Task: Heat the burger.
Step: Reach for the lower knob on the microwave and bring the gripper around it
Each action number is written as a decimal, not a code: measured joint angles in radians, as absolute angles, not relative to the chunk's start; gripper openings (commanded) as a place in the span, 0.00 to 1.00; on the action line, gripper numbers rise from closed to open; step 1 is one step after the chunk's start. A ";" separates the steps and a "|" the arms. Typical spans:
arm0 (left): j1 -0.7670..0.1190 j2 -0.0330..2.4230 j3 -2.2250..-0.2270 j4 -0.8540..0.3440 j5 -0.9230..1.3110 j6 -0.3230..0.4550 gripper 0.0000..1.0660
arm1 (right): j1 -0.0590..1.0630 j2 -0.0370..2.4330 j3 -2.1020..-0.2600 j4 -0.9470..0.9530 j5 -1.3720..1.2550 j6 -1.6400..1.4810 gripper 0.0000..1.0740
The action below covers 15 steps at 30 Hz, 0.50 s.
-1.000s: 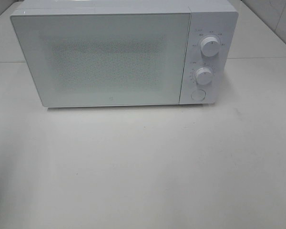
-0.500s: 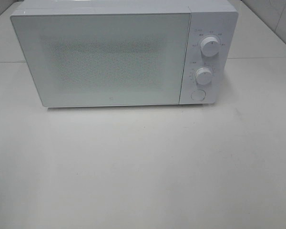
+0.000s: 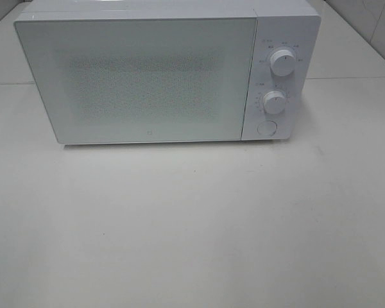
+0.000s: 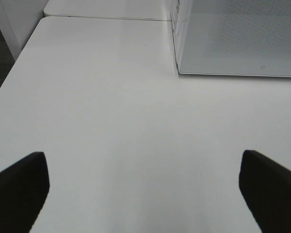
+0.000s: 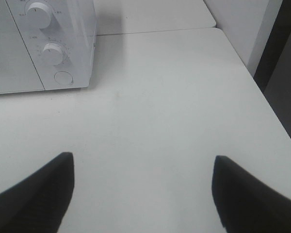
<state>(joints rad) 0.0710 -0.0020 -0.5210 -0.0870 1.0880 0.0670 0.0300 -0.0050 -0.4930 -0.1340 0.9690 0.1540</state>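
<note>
Exterior high: microwave [image 3: 147, 77] door shut, inside hidden; dial [image 3: 282, 62] lettering too small to read. Stands ahead of left pincer [image 4: 143, 160] and right pincer [image 5: 143, 160], both spread apart, empty.

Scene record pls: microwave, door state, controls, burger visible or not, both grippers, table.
microwave: white, at the back of the table
door: shut, nothing discernible through its dotted window
controls: upper knob, lower knob, round button, all right of the door
burger: not in any view
left gripper: open, empty, over bare table
right gripper: open, empty, over bare table
table: white, nothing in front of the microwave
</note>
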 measured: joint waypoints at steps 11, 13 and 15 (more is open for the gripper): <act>0.071 -0.005 -0.518 -0.092 1.087 0.064 0.96 | 0.030 -0.005 -0.493 -0.134 0.969 0.154 0.71; 0.071 -0.005 -0.518 -0.092 1.087 0.064 0.96 | 0.030 -0.005 -0.493 -0.134 0.969 0.154 0.71; 0.071 -0.005 -0.518 -0.092 1.087 0.064 0.96 | 0.030 -0.005 -0.493 -0.134 0.969 0.154 0.71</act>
